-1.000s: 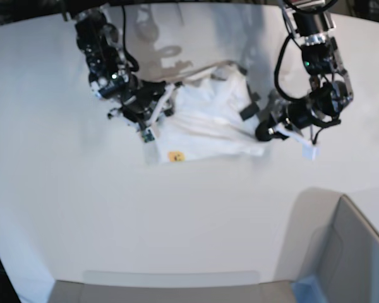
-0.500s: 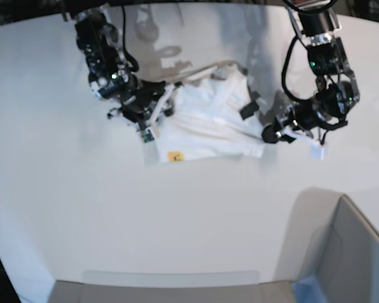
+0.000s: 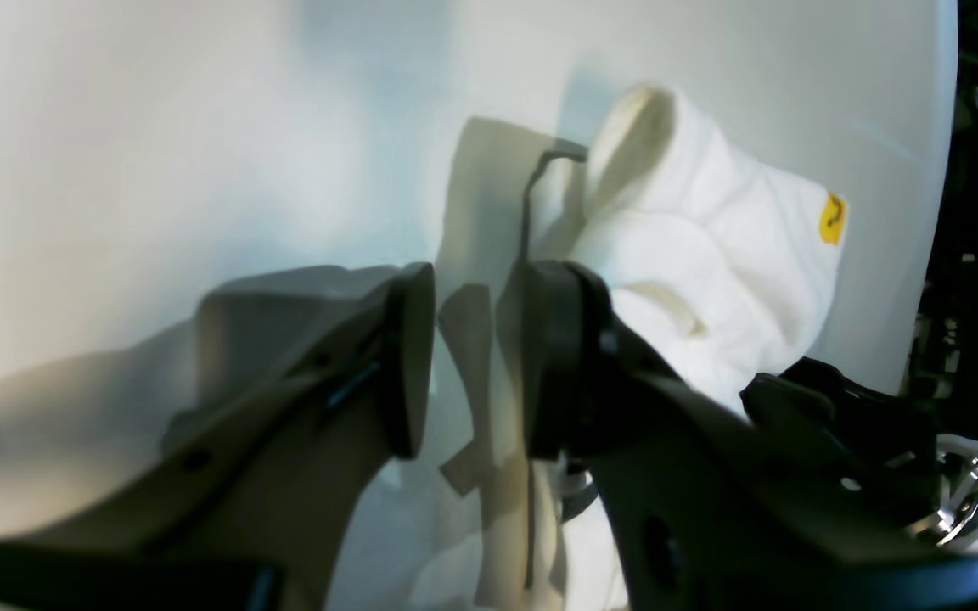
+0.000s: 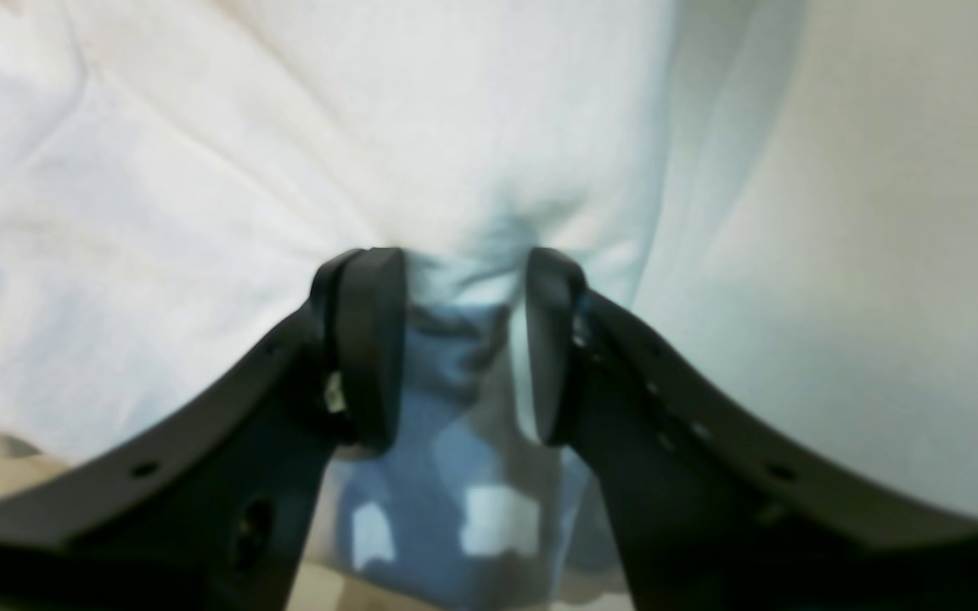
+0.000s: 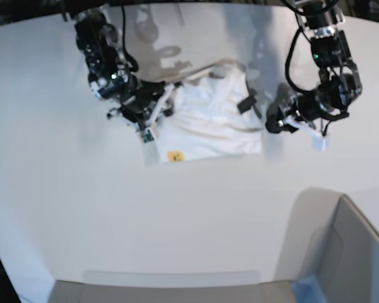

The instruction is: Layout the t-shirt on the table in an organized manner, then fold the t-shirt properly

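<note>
The white t-shirt (image 5: 208, 120) lies crumpled at the far middle of the white table (image 5: 177, 214), a small yellow-orange mark (image 5: 175, 156) showing near its front edge. My right gripper (image 5: 153, 113) sits at the shirt's left edge; in the right wrist view its fingers (image 4: 370, 339) are part open over the t-shirt (image 4: 472, 255). My left gripper (image 5: 273, 121) hovers just off the shirt's right edge. In the left wrist view the left gripper (image 3: 476, 356) is open with only table and shadow between its fingers, and the t-shirt (image 3: 710, 246) lies beyond them.
A grey box (image 5: 347, 252) with a blue corner (image 5: 306, 287) stands at the front right. The table's curved far edge runs behind both arms. A pale strip (image 5: 170, 278) lies along the table's front.
My left gripper opened, let go of the shirt's right corner and drew back to the right. The corner now lies flat. The right arm has not moved.
</note>
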You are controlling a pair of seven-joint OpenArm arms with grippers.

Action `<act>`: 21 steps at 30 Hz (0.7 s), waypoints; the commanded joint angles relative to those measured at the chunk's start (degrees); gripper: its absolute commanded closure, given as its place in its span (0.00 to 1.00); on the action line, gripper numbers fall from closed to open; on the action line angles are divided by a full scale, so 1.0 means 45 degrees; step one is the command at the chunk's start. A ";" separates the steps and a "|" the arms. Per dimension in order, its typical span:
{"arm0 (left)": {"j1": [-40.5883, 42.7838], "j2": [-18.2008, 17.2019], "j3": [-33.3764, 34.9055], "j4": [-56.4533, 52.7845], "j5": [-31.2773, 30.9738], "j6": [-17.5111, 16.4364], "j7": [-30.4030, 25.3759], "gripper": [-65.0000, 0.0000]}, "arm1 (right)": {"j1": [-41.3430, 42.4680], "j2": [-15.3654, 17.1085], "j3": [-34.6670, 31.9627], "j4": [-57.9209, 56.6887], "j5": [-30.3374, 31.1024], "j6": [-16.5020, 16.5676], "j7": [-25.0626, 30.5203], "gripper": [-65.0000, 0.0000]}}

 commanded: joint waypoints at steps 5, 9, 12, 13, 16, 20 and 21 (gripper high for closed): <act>0.0349 -0.0111 -0.1632 0.0226 -0.2262 -0.0055 -0.0033 0.71 | 0.0173 0.0027 0.0065 0.0194 0.0024 0.0015 0.0086 0.63; 0.0818 -0.0307 -0.2687 0.0539 -0.5153 -0.0075 0.0338 0.71 | 0.0192 0.0027 0.0065 0.0194 0.0043 0.0015 0.0086 0.63; 0.1346 -0.0522 -0.2276 0.1418 -0.5661 -0.0075 0.0963 0.71 | 0.0212 0.0027 0.0026 0.0175 0.0063 0.0015 0.0086 0.63; 0.1639 -0.0522 -0.2003 0.1887 -0.5622 -0.0075 0.0982 0.71 | 0.0231 0.0008 0.0026 0.0175 0.0063 0.0015 0.0086 0.63; 0.2635 -0.0483 -0.1339 0.3391 -0.5387 0.0043 0.0982 0.70 | 0.0348 0.0008 0.0006 0.0155 0.0082 0.0015 0.0086 0.63; 0.3143 -0.0346 -0.0577 0.4329 -0.4235 0.0062 0.0982 0.70 | 0.0387 0.0008 0.0006 0.0155 0.0082 0.0015 0.0086 0.63; 0.3201 -0.0287 -0.0362 0.4348 -0.3805 0.0062 0.0982 0.70 | 0.0387 0.0027 0.0006 0.0155 0.0082 0.0015 0.0086 0.63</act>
